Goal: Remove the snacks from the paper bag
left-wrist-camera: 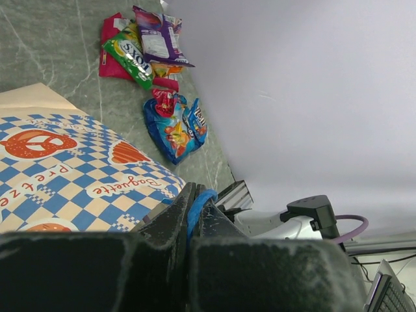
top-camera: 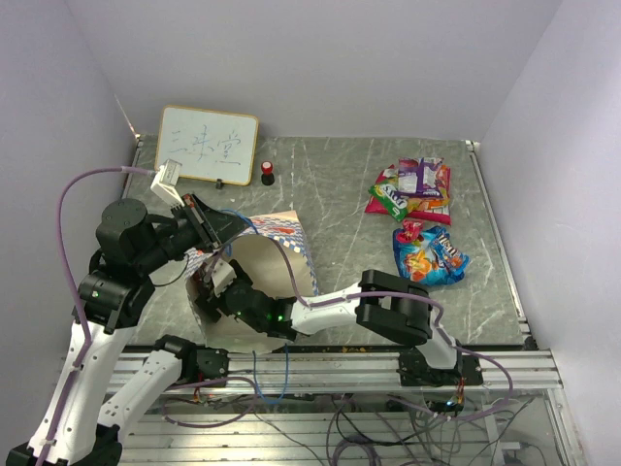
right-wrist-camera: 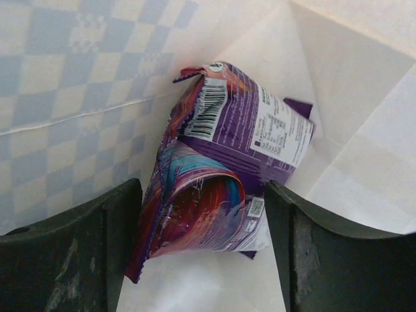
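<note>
The paper bag lies on its side left of centre, its checkered band up; it also shows in the left wrist view. My left gripper is shut on the bag's blue cord handle and holds the mouth up. My right gripper reaches inside the bag and is open, its fingers on either side of a folded purple snack packet lying on the bag's inner paper. Several snacks lie on the table at the right: a red, green and purple pile and a blue packet.
A framed whiteboard stands at the back left, a small red-and-black knob beside it. The table's metal rail runs along the near edge. Walls close in on the left, back and right.
</note>
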`<act>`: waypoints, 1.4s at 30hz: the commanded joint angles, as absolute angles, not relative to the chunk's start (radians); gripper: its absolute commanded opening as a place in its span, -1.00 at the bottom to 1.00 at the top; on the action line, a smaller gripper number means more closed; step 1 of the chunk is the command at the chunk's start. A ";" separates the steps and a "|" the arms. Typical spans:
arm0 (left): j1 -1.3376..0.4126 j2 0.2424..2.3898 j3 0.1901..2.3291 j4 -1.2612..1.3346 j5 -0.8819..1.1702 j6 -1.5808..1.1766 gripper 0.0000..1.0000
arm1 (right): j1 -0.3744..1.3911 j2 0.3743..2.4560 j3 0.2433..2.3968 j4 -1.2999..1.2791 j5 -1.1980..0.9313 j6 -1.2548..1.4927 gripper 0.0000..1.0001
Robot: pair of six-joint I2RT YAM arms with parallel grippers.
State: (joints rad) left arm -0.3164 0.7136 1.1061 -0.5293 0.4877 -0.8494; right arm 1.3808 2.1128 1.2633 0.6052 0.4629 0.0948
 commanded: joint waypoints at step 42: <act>-0.322 0.808 1.159 -0.608 0.146 -0.730 -0.86 | 1.355 1.174 0.970 0.190 0.237 -0.236 -1.00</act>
